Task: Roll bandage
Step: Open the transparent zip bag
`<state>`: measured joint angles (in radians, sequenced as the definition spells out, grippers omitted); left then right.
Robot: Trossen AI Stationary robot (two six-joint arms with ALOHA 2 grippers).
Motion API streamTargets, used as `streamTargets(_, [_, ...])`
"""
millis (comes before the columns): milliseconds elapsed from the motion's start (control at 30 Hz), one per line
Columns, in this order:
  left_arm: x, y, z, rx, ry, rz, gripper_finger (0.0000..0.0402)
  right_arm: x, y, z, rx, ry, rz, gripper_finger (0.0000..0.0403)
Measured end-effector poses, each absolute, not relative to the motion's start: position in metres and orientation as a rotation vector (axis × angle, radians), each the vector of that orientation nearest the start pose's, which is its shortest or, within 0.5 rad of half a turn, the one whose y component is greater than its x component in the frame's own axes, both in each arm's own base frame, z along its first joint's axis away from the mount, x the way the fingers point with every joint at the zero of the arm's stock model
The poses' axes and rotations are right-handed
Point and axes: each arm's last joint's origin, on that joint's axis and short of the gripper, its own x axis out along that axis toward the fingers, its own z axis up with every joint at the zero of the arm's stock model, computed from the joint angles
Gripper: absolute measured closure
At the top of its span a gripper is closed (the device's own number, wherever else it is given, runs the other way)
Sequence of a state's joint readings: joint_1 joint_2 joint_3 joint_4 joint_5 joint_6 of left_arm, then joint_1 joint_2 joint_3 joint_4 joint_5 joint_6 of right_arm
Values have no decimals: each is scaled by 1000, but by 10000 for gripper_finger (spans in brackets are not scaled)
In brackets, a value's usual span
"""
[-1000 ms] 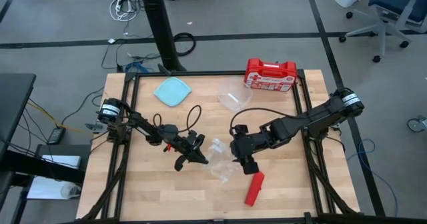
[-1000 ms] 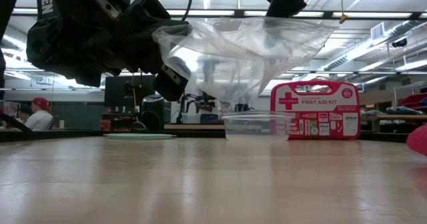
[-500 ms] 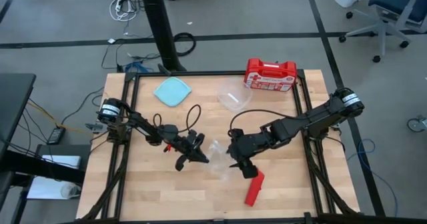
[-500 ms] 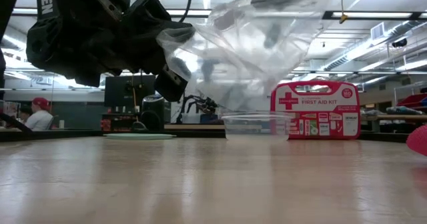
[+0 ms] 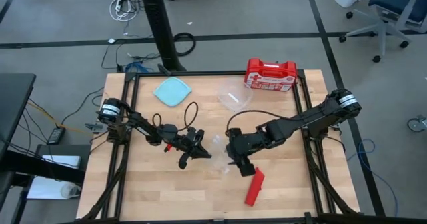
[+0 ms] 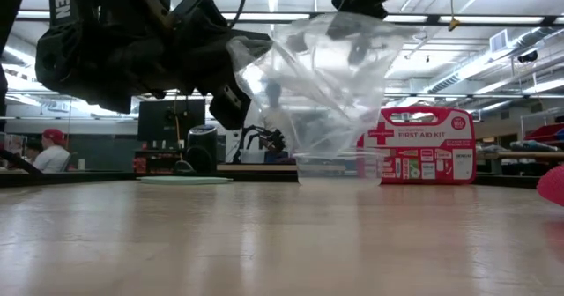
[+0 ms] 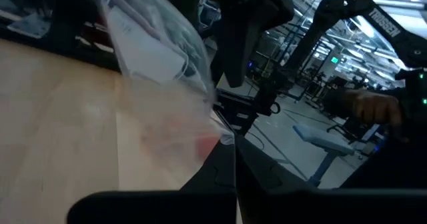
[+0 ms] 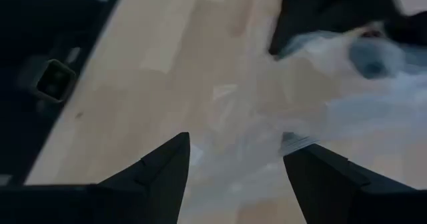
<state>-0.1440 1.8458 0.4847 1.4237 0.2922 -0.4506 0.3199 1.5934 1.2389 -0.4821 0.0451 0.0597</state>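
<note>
The bright red rolled fabric bandage point(image 5: 253, 187) is seen lying on the pale wooden table point(image 5: 133, 197), toward its front right, touched by neither gripper. Just beside its upper end, the right gripper point(image 5: 235, 165) is positioned, its two dark fingers point(image 8: 160, 171) spread wide, with crumpled plastic seen between them but no grip made out. A clear, crumpled plastic bag point(image 6: 326, 85) is held off the table by the left gripper point(image 5: 200, 152), whose jaws are clamped shut on the bag's edge; this gripper is placed well to the left of the bandage. Farther back, a clear plastic tub point(image 5: 232, 96), a light blue lid point(image 5: 172, 91) and a red hard first-aid case point(image 5: 269, 75) are set.
</note>
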Motion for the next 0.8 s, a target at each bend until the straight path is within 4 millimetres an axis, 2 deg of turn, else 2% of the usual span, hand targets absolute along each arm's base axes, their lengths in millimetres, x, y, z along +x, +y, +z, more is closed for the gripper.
streamTargets(67, [292,-51,137,-431,26,-443,401,326,104,264,-89,843,178,171])
streamTargets(167, [293,-51,137,-431,25,-439,401,325,106,263,-108,861,289,175])
streamTargets(267, [293,-51,137,-426,27,-437,401,326,105,265,-135,830,168,182])
streamTargets(400, [293,-51,137,-419,28,-437,401,328,107,267,-141,803,319,190])
streamTargets(533, [293,-51,137,-419,24,-439,401,330,99,267,-149,790,110,199])
streamTargets(600, [293,-51,137,-419,26,-440,401,332,96,267,-144,789,102,202])
streamTargets(700, [292,-51,138,-417,12,-448,401,333,96,268,-117,783,204,204])
streamTargets(800, [292,-51,139,-418,10,-452,401,334,89,267,-59,807,172,204])
